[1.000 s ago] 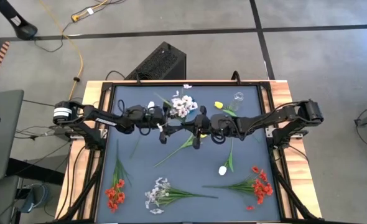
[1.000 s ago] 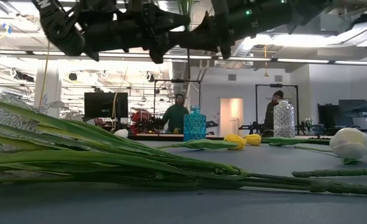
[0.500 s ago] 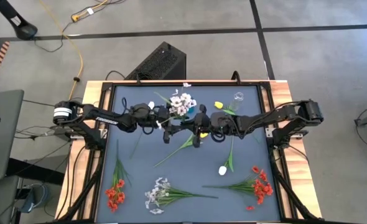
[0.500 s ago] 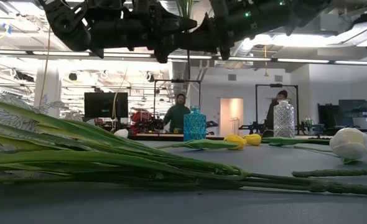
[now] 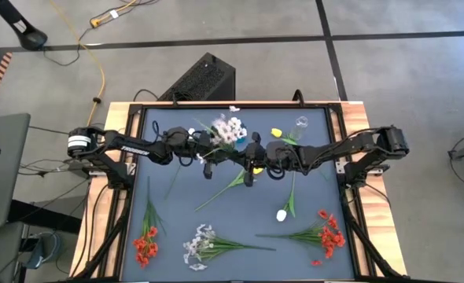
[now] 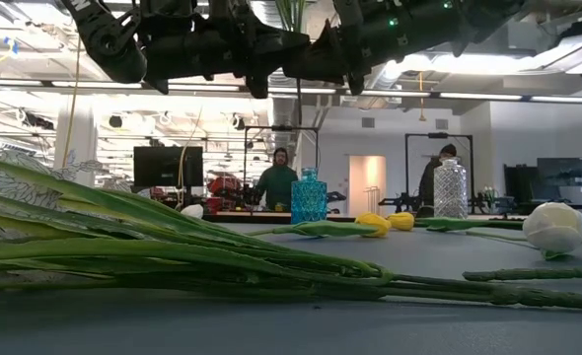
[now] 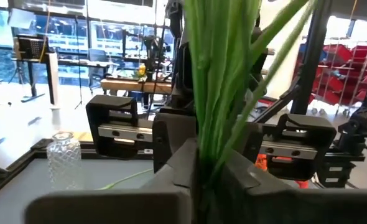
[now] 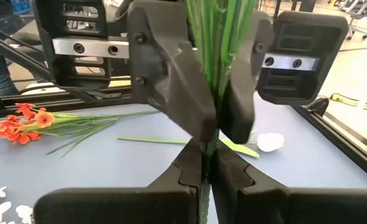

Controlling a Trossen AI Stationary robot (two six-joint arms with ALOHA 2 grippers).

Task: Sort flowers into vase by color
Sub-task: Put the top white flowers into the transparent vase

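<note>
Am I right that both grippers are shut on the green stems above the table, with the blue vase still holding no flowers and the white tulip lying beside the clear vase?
Nearly: the white tulip lies well away from the clear vase, toward the table's opposite edge, as the high view shows. The rest stands: left gripper and right gripper clamp the green stems; the blue vase is empty.

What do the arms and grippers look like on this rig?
Both arms are dark, jointed links with looping black cables. The left arm has a white-and-black round cap at its base. The left gripper and right gripper have chunky matte dark fingers below black blocks with silver screwed plates.
</note>
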